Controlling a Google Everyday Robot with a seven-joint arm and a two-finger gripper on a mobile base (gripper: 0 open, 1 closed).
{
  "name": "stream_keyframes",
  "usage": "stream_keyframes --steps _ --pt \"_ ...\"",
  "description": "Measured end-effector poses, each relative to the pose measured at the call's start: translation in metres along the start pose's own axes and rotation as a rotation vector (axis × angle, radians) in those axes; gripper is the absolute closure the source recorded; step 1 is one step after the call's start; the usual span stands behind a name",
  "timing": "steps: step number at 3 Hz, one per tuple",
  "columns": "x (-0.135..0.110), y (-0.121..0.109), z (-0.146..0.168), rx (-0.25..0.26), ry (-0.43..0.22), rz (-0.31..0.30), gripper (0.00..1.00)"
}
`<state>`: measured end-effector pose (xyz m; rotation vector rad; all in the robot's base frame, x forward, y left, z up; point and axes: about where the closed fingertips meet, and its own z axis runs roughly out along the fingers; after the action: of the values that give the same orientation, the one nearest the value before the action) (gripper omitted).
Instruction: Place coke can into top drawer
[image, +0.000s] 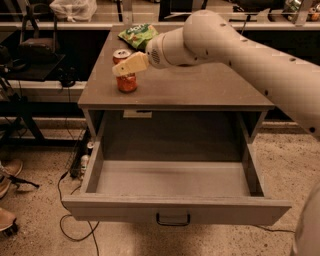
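Just inside left tabletop (200, 92) edge, tool (116, 70) across coke can (127, 84)

White, smooth-shelled robot arm (260, 60), shown extended from the right edge toward the upper left of the view. The cream-coloured claw (122, 67) is carried beyond the rounded wrist (167, 48), pointed leftward and slightly downward.

White arm (240, 45), cream tool (119, 68) at tip
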<state>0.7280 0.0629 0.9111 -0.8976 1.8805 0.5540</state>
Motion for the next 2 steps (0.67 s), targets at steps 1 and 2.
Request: stream_keyframes --steps 1,2 --pt "-0.014 0.015 0.031 -0.036 -0.039 0.011 0.0" --pt "-0.02 0.025 0.051 -0.061 -0.049 0.028 0.14"
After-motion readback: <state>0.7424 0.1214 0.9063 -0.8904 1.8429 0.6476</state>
